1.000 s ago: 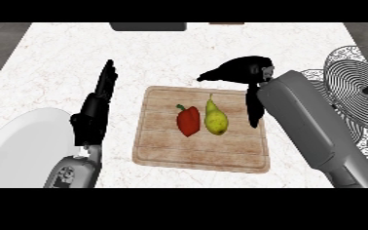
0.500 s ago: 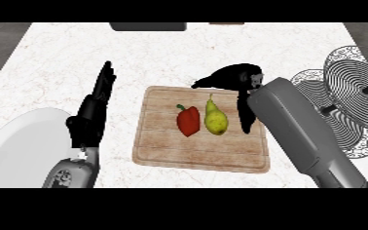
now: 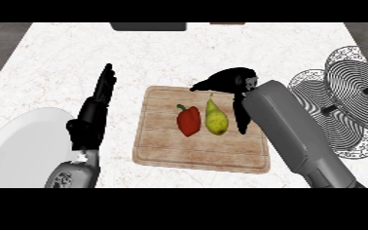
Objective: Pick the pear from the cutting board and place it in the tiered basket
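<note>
Two things lie side by side on the board (image 3: 201, 153): the pear (image 3: 216, 120), its stem toward the far edge, and a red pepper (image 3: 189, 122) just to its left, nearly touching it. I judge the pear light, stiff and smooth-skinned, so it may slip or roll. Its wide lower belly looks like the better place to take hold, taking care not to nudge the pepper.

The right hand (image 3: 231, 80) hangs over the stem end, spread, with the fingers out to the left and the thumb (image 3: 241, 119) running down just beside the pear's right flank. Whether the thumb touches it I cannot tell. The left hand (image 3: 97, 108) rests open, fingers straight, left of the board.

The basket (image 3: 343, 78) stands at the right, cut off by the view's edge. The right forearm (image 3: 287, 126) hides part of it and the board's right side.
</note>
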{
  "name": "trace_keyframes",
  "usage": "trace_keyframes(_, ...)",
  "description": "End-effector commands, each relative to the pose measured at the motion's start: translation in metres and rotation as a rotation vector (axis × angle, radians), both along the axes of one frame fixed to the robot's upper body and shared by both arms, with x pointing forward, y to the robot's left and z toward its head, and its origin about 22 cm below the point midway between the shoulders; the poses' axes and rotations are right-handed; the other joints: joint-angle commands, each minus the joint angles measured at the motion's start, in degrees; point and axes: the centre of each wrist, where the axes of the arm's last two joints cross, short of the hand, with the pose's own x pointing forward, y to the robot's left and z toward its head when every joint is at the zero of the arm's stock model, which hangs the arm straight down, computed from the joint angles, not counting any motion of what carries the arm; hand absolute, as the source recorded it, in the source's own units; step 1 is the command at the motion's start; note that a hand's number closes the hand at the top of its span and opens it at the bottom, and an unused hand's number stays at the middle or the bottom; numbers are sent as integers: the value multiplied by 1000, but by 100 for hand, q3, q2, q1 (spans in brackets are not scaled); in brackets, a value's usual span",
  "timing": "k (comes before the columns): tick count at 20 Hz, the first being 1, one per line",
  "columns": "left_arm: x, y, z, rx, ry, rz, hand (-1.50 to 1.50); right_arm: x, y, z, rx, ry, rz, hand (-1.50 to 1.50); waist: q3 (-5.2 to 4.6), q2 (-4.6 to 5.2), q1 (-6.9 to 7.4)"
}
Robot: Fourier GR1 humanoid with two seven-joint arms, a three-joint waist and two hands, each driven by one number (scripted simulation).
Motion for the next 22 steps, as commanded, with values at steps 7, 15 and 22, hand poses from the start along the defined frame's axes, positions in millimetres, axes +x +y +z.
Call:
trace_keyframes(7,8,-6,5,-3,-5,11,0,-15,17,-15,49,43,11,-150,0,-8,-43)
trace_keyframes(15,14,23,-9,-20,5,14,0,-17,6,-30,122,-46,-38,150,0,1,-28)
trace_keyframes(22,11,1,9,-8,3,8,0,-30,27,-61,149,-206,10,150,2,2,1)
